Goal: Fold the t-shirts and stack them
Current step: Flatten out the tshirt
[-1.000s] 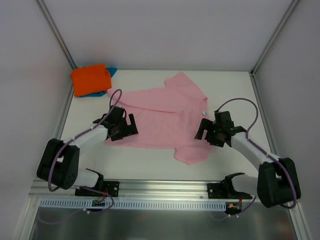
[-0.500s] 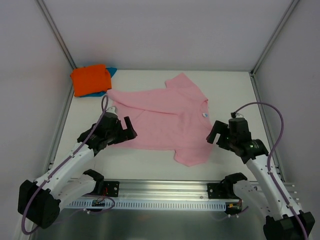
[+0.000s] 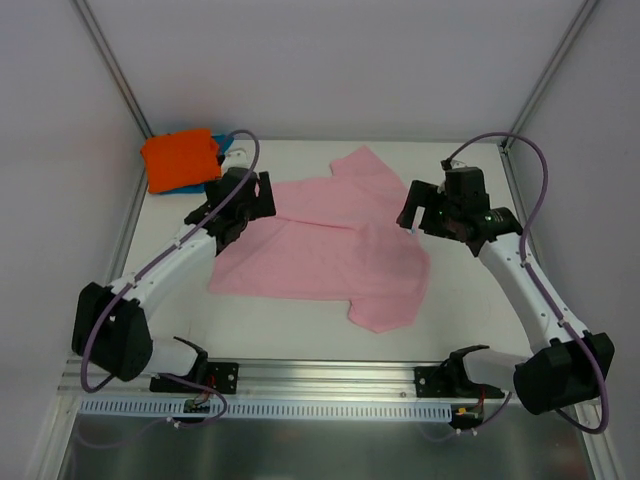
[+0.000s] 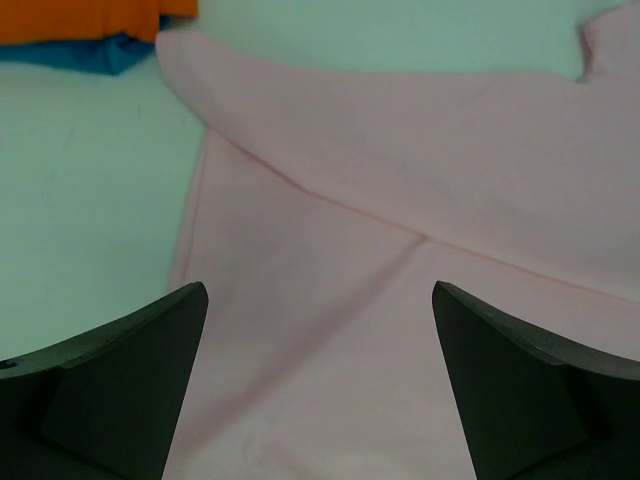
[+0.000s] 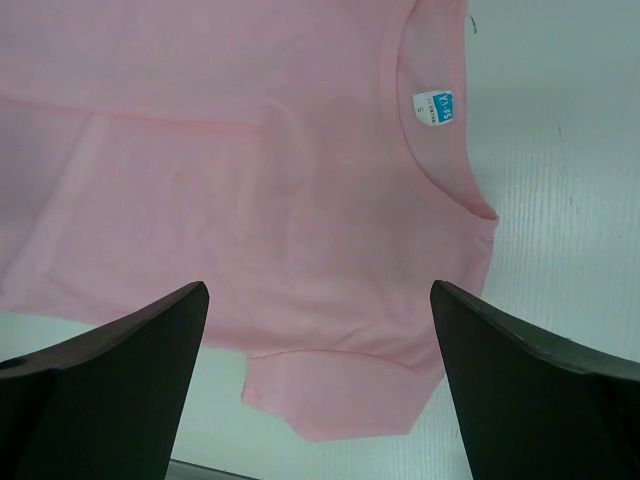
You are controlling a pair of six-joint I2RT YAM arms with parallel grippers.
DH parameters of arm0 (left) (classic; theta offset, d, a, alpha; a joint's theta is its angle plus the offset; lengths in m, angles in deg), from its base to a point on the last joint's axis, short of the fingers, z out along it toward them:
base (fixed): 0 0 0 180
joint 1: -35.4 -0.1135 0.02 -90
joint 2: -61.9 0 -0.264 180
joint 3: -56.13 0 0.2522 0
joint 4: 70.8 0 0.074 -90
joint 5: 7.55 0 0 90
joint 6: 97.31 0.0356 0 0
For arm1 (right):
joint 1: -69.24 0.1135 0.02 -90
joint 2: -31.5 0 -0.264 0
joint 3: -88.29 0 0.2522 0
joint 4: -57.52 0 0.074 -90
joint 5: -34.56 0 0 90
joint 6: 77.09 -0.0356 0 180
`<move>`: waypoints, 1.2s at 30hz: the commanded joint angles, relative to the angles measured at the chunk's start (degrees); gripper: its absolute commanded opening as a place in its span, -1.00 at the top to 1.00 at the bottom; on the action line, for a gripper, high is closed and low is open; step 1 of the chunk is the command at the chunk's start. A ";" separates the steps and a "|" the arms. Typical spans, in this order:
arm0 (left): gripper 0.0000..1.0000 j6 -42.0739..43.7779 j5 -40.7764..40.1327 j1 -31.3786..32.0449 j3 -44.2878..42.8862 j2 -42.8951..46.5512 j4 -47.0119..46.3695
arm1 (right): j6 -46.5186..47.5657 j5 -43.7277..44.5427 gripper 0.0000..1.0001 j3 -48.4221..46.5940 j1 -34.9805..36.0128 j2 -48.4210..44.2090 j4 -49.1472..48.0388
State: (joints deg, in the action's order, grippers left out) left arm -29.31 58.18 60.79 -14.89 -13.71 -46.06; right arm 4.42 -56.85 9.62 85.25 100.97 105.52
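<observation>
Pink t-shirt point(image 3: 330, 240) flat, long axis left-right, collar point(image 5: 432, 172) right, left gripper point(image 4: 320, 300), right gripper point(image 5: 320, 295) both gaping, empty

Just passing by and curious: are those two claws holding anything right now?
Left claw: open, holding nothing.
Right claw: open, holding nothing.
</observation>
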 commanded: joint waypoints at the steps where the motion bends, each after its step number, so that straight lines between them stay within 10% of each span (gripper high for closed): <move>1: -0.95 9.34 -8.16 -2.43 -8.03 -8.98 -5.37 | 2.69 -1.40 -0.99 -2.24 -0.10 0.84 -0.84; 10: -0.81 10.75 -1.23 -11.75 -18.51 -24.14 -8.78 | 4.27 -2.72 -0.98 2.50 -0.80 1.90 -3.21; 24: -0.68 3.81 39.35 -32.14 -14.20 -30.29 -20.03 | 5.33 -4.48 -0.99 7.86 -3.71 2.51 -5.15; 36: -0.44 2.05 50.90 -35.23 -22.81 -40.05 -17.92 | 5.15 -4.04 -0.99 6.81 -3.71 3.74 -4.62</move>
State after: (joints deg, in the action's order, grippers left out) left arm -25.99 104.23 25.95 -34.75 -54.04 -63.17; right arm 9.08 -60.83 17.38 81.86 104.51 101.52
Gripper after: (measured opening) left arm 0.726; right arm 0.993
